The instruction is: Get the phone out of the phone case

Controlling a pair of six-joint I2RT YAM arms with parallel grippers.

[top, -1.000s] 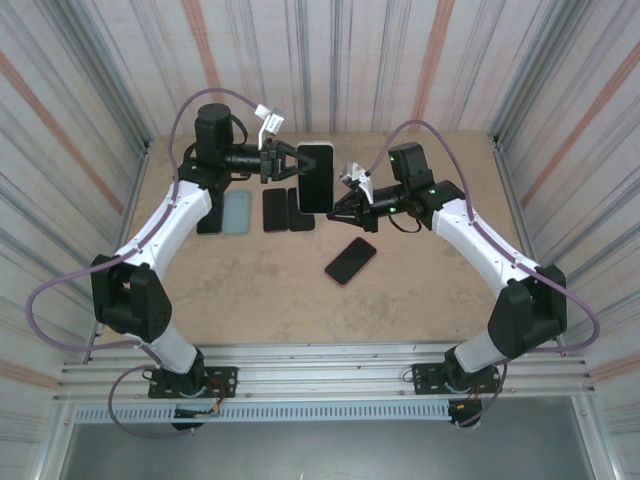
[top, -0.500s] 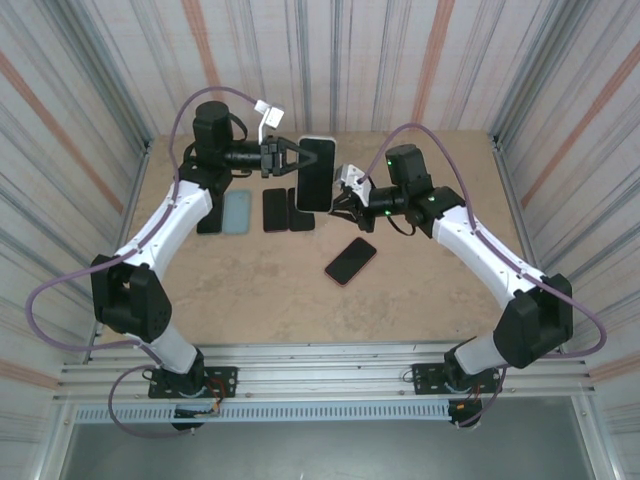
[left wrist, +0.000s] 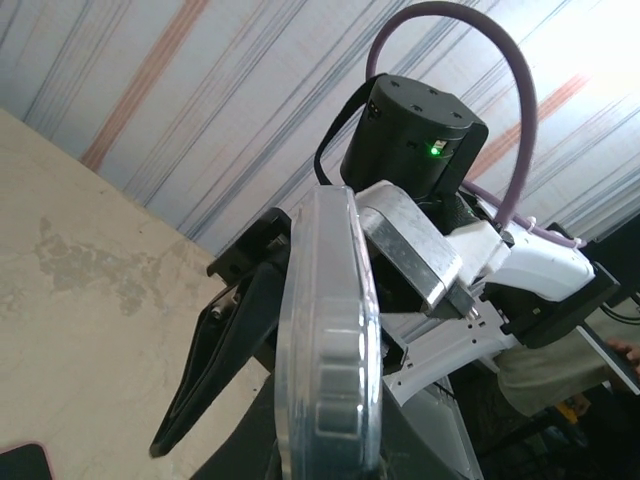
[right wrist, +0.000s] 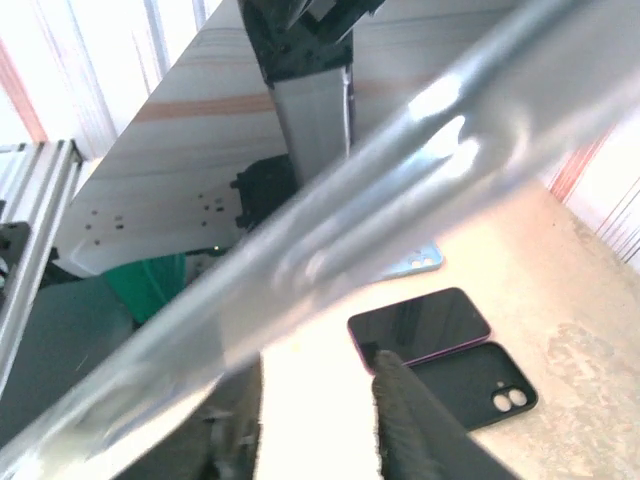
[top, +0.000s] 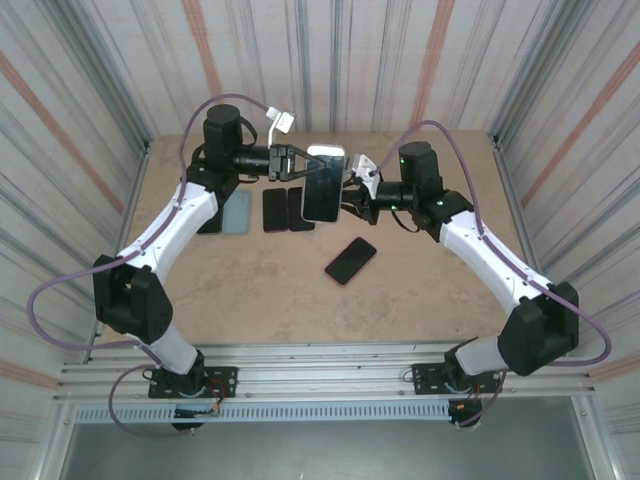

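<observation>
The phone (top: pixel 323 188) in its clear phone case (left wrist: pixel 330 330) is gripped mid-air by the left end effector (top: pixel 298 165). The right end effector (top: pixel 352 192) is seen at the opposite edge, jaws parted.

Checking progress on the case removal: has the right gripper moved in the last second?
Yes. In the top view the right gripper has shifted toward the back wall, away from the loose dark phone on the table.
</observation>
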